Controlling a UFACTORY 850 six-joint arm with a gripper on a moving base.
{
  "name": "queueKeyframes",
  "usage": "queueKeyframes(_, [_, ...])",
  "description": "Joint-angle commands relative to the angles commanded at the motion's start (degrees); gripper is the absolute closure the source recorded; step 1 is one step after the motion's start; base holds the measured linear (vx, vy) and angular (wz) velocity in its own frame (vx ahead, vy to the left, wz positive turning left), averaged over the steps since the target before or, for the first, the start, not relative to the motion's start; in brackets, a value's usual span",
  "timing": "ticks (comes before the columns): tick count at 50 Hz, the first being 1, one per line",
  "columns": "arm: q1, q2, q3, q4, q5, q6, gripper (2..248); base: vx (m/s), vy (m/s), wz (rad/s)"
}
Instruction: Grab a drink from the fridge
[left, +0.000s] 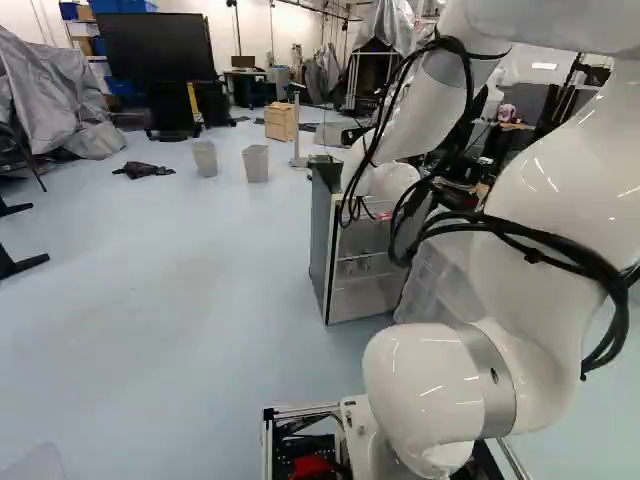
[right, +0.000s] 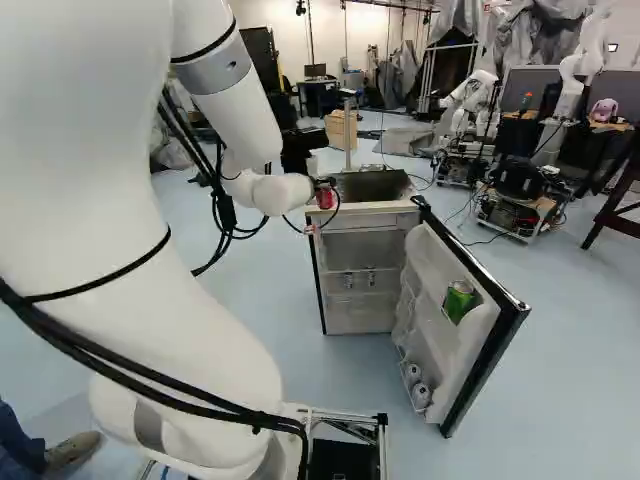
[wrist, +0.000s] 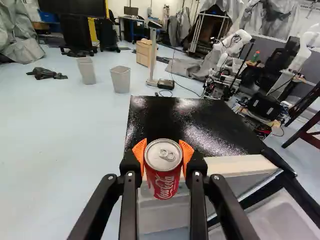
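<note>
The gripper (wrist: 163, 155) pinches the red soda can (wrist: 163, 184) between both fingers (wrist: 187, 154) at the near side of the mini fridge (right: 372, 187); swinging right too low could knock it against the open door (right: 428, 262).

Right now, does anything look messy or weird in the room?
Two things: the fridge door is wide open, and a crumpled dark thing lies on the floor near the grey bins, maybe dropped. I see no spill. The red can in my gripper looks undented.
</note>
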Motion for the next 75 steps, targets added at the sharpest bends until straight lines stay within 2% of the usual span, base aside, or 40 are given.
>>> queueKeyframes(31, [0.32,-6.87,-6.52,0.0,0.0,0.0,154,0.0,0.0,0.0])
queueKeyframes(44, [0.35,-7.56,-7.07,0.0,0.0,0.0,154,0.0,0.0,0.0])
queueKeyframes(58, [0.35,-7.59,-7.1,0.0,0.0,5.14,154,0.0,0.0,0.0])
queueKeyframes(75, [0.35,-8.65,-7.13,0.0,0.0,5.97,154,0.0,0.0,0.0])
